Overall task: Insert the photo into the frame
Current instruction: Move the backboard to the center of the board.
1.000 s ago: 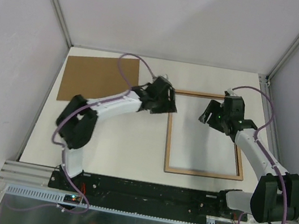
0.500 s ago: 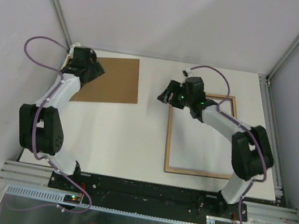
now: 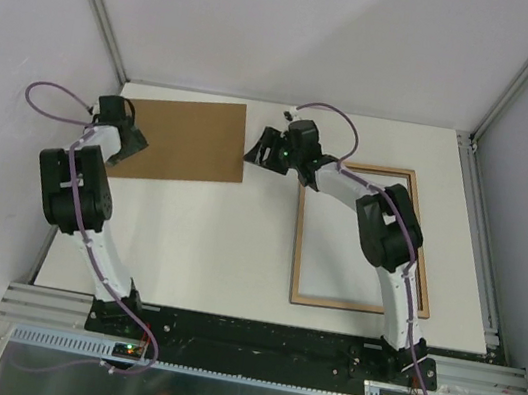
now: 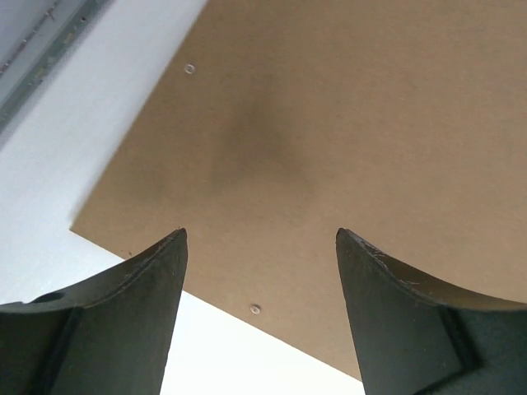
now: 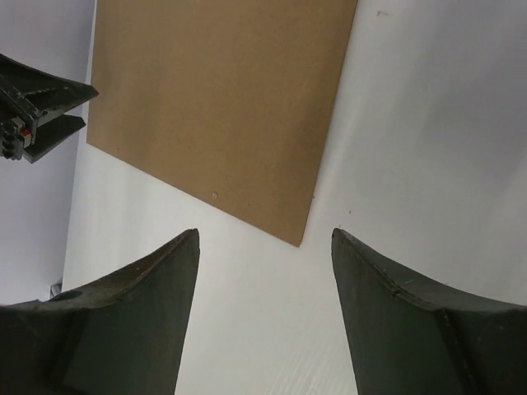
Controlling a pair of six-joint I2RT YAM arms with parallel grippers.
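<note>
The frame [image 3: 358, 304] lies flat at the right with its light wood side up. The area inside it is white; no printed window scene shows, so I cannot tell whether the photo is there. My left gripper [image 3: 129, 142] is open and empty over the left near edge of the brown backing board [image 3: 183, 138]. In the left wrist view its open jaws [image 4: 261, 239] straddle the board's edge [image 4: 329, 123]. My right gripper [image 3: 258, 150] is open and empty just right of the board, above white table [image 5: 265, 234], near the board's corner [image 5: 222, 107].
The backing board lies at the far left of the white table [image 3: 216, 240]. The left gripper shows in the right wrist view [image 5: 37, 111] beyond the board. Grey walls and metal rails close in the back and sides.
The left arm has swung from the frame's far left corner to the board's left edge. The right arm has moved left, from over the frame to the gap beside the board.
</note>
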